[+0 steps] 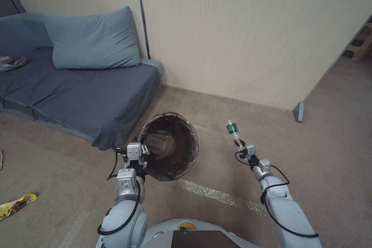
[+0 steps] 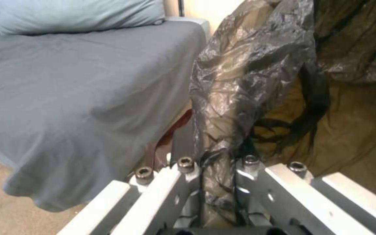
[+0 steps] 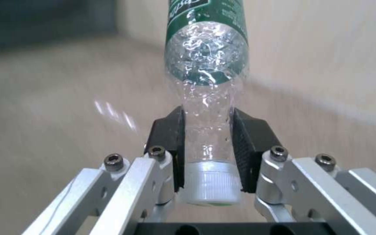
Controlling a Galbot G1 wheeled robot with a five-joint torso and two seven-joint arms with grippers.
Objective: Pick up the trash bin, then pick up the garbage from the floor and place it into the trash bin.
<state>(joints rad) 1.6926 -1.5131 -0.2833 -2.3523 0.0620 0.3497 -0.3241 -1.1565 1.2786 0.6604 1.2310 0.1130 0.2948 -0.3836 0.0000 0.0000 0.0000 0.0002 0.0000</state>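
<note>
The trash bin (image 1: 170,145), centre of the head view, wears a dark brown-black liner, glossy and crinkled, its inside a muddier brown. The bottle (image 1: 233,130), right of centre, is clear with a green label lettered in white and a white cap (the cap shows best in the right wrist view). The sofa (image 1: 77,89) at upper left is slate blue-grey, its pillow (image 1: 91,40) a paler dusty blue. The wall (image 1: 252,35) is cream with fine vertical striping; the floor (image 1: 329,124) is plain dull tan. A wrapper (image 1: 15,205) at lower left is yellow with dark brown patches. Both grippers, left (image 1: 136,154) and right (image 1: 243,145), are silver-grey metal with black pads.
</note>
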